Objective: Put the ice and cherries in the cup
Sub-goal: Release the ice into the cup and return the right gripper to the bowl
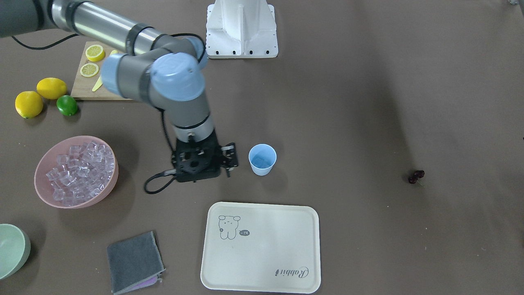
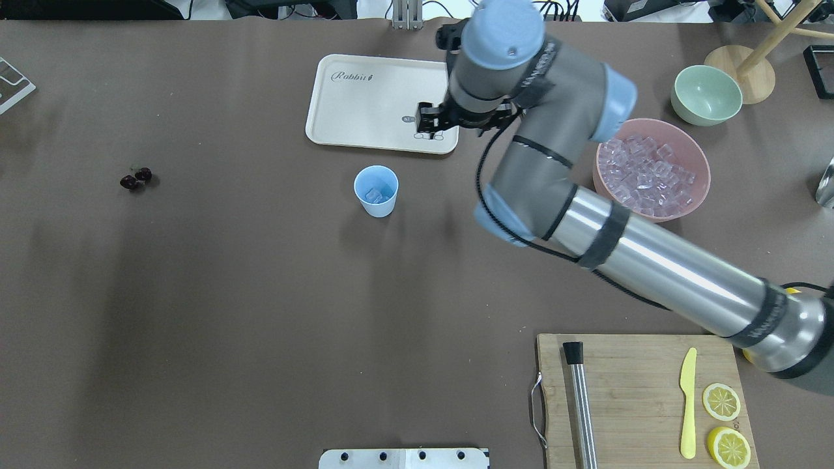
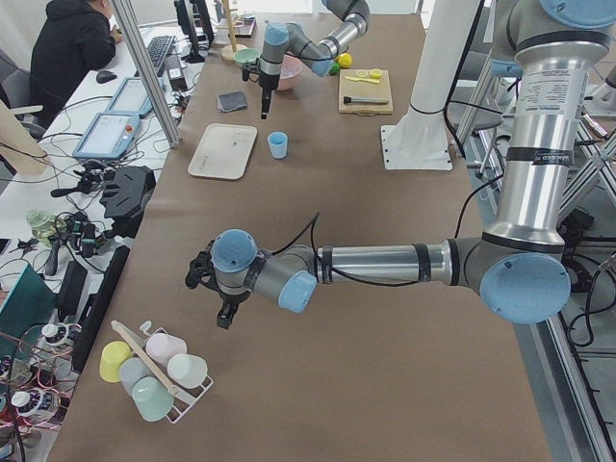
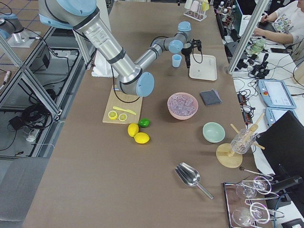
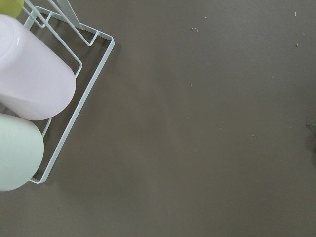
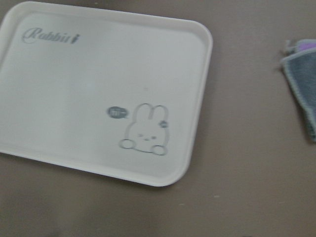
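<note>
The light blue cup (image 1: 262,159) stands upright mid-table with a few ice cubes (image 2: 374,195) in it. More ice (image 1: 80,170) fills the pink bowl (image 1: 111,185). The dark cherries (image 1: 416,176) lie alone on the table, far from the cup, and also show in the overhead view (image 2: 135,178). My right gripper (image 1: 229,159) hangs beside the cup, over the near corner of the tray; its jaws look open and empty. My left gripper (image 3: 223,313) shows only in the exterior left view, low over bare table; it is open.
A cream tray (image 1: 270,254) lies by the cup, a grey cloth (image 1: 134,262) and a pale green bowl (image 1: 10,248) beyond it. Lemons, a lime (image 1: 66,105) and a cutting board (image 2: 638,391) sit near the right arm. A cup rack (image 3: 154,371) stands by the left gripper.
</note>
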Motion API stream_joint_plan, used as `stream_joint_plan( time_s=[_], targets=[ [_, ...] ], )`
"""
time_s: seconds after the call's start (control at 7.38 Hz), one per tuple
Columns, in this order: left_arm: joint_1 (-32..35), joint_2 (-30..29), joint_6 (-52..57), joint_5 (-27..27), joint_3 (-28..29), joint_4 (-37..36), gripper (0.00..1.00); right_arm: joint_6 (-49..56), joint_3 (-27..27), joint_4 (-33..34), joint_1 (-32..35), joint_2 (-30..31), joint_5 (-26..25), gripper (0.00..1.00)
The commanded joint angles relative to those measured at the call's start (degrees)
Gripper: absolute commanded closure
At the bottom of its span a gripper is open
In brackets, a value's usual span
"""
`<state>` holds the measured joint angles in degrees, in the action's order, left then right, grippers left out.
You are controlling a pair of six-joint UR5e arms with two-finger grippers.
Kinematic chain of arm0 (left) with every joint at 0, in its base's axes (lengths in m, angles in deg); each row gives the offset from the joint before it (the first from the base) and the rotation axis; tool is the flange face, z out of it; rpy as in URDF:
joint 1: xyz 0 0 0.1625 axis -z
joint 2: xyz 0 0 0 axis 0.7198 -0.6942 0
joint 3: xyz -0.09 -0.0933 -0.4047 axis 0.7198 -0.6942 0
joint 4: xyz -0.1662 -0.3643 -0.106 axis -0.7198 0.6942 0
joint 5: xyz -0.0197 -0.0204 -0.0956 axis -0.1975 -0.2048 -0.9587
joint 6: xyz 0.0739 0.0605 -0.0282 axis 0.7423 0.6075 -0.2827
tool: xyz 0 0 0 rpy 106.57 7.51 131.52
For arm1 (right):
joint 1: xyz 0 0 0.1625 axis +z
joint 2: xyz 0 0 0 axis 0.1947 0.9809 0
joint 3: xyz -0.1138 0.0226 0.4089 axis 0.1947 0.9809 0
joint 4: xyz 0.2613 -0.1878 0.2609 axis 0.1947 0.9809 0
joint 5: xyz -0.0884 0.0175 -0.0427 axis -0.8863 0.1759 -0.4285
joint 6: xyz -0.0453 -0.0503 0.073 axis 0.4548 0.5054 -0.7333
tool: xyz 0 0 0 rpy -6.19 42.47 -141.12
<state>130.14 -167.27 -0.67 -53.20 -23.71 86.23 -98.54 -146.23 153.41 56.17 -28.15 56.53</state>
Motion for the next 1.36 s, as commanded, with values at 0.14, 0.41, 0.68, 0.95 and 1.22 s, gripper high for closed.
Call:
stream_joint_plan(
  time_s=[0.14,0.41,0.68,0.95,1.22],
  targets=[
    [0.0,0.3,0.0,0.0,-0.5,0.6,0.02,19.1,-11.8,-0.5,11.7,20.3,11.1,0.12],
    [0.0,0.1,0.2,0.0,0.1,1.5,0.02,24.6,-16.4,-0.6,12.7,28.0,11.4,0.12],
    [0.0,0.2,0.2,0.0,0.0,1.5,0.02,24.5,-16.1,-0.5,12.5,29.6,11.1,0.12],
    [0.0,0.1,0.3,0.0,-0.1,1.5,0.02,24.0,-14.2,-0.6,11.6,29.0,10.7,0.13],
    [0.0,0.2,0.3,0.0,-0.4,1.6,0.02,24.1,-12.1,-0.6,10.8,27.6,10.5,0.13]
  ],
)
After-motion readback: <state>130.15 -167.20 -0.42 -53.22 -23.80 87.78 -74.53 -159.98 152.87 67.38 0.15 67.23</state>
